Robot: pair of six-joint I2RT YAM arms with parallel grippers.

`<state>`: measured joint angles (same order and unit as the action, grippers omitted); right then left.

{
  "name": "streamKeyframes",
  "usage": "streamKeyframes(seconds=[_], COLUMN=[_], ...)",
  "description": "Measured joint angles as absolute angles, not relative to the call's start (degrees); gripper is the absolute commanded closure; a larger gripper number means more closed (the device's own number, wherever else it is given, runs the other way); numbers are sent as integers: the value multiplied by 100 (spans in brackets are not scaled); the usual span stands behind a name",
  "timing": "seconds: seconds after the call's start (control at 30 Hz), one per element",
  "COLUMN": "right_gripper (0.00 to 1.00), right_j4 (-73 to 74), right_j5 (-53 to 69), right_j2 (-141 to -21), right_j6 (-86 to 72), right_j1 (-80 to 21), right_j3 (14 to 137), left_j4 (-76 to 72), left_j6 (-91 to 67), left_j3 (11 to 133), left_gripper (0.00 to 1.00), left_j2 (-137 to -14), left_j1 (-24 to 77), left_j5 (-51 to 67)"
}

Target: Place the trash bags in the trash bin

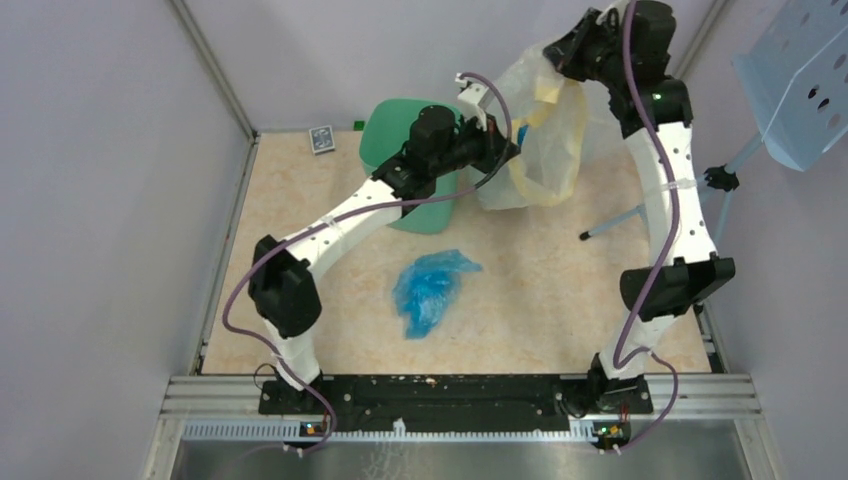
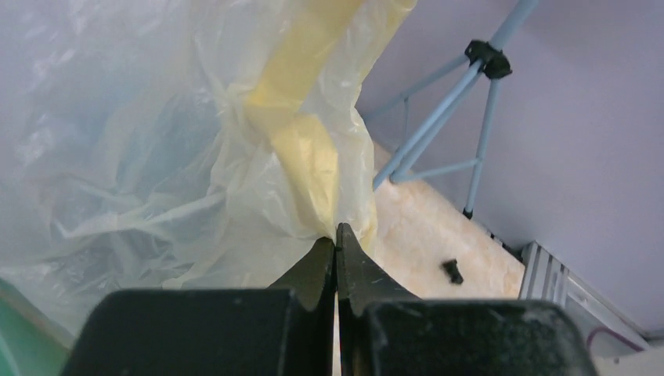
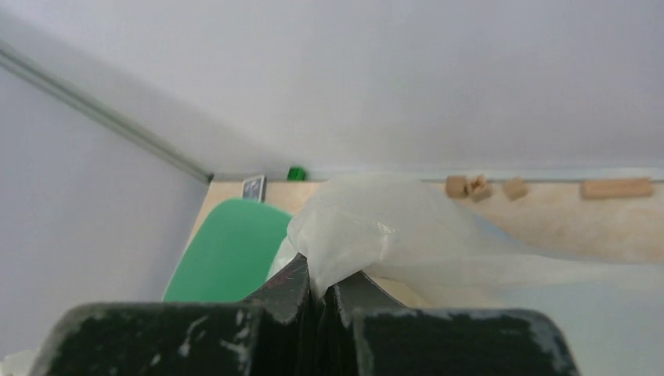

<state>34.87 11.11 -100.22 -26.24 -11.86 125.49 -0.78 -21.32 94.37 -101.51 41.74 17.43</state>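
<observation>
Overhead view from behind; close wrist views past left claw (image 2: 337,239), right claw (image 3: 319,283); yellowish bag (image 1: 550,140) shared.

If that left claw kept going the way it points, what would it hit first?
The clear yellowish bag: the left gripper is shut on its edge, so it would probably push straight into that plastic.

Translucent blue trash bag (image 1: 430,290), mint-green bin (image 1: 385,135), clear yellowish bag (image 1: 545,130), beige mottled tabletop (image 1: 540,300).

place: lab test cell | cue: partition walls (image 1: 90,200), aluminium rail (image 1: 200,392)
</observation>
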Motion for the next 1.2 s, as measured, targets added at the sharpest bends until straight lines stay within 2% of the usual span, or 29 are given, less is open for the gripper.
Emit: streamKeyframes(seconds=[0.07, 0.13, 0.17, 0.2, 0.23, 0.27, 0.4, 0.43, 0.47, 0.5, 0.53, 0.67, 0.83, 0.97, 1.03, 1.13, 1.2], right_gripper=[100, 98, 81, 50, 25, 17, 15, 14, 14, 14, 14, 13, 15, 27, 38, 46, 49], right_j4=[3583, 3625, 3636, 3570, 3417, 3280, 2742, 2716, 2727, 2770, 2834, 3210, 3218, 3297, 3301, 3188, 3072], right_j5=[1181, 1179, 1160, 1142, 1114, 1063, 888, 860, 814, 701, 508, -462, -878, -926, -775, -224, 163], right_j2=[-10267, -10377, -10361, -10296, -10132, -9909, -8864, -8580, -8385, -8176, -8029, -7432, -6447, -5859, -5706, -5531, -5465], right_j6=[-2563, -2506, -2473, -2447, -2408, -2403, -2405, -2410, -2408, -2399, -2351, -2001, -1951, -2001, -2086, -2246, -2403], right_j1=[-908, -670, -552, -495, -460, -449, -473, -473, -482, -534, -593, -1354, -2239, -2829, -3079, -3391, -3566], right_j3=[13080, 13345, 13308, 13155, 12785, 12285, 9970, 9397, 9028, 8663, 8453, 8187, 7861, 7505, 7214, 6394, 5721], left_j4=[-239, -301, -307, -305, -276, -154, 1361, 1647, 1970, 2171, 2228, 2508, 2683, 2714, 2744, 2808, 2810], left_j6=[-2132, -2137, -2139, -2132, -2126, -2086, -1570, -1444, -1282, -1146, -1028, -958, -958, -1125, -1275, -1527, -1686], left_j3=[9961, 10409, 10626, 10694, 10759, 10833, 12075, 12307, 12363, 12317, 12112, 10403, 9030, 7800, 7166, 6342, 5859], left_gripper=[98, 89, 70, 53, 42, 34, 24, 19, 7, 2, 1, 1, 1, 1, 4, 13, 22], left_j2=[-10580, -10962, -11187, -11292, -11419, -11542, -12333, -12444, -12470, -12411, -12285, -11063, -9393, -7977, -7439, -6943, -6724], left_j1=[4180, 4189, 4202, 4206, 4215, 4224, 4377, 4456, 4574, 4692, 4825, 5369, 5461, 5433, 5426, 5426, 5419], left_j5=[1758, 1778, 1774, 1774, 1774, 1769, 1308, 1109, 849, 635, 405, -475, -751, -902, -996, -1037, -1037])
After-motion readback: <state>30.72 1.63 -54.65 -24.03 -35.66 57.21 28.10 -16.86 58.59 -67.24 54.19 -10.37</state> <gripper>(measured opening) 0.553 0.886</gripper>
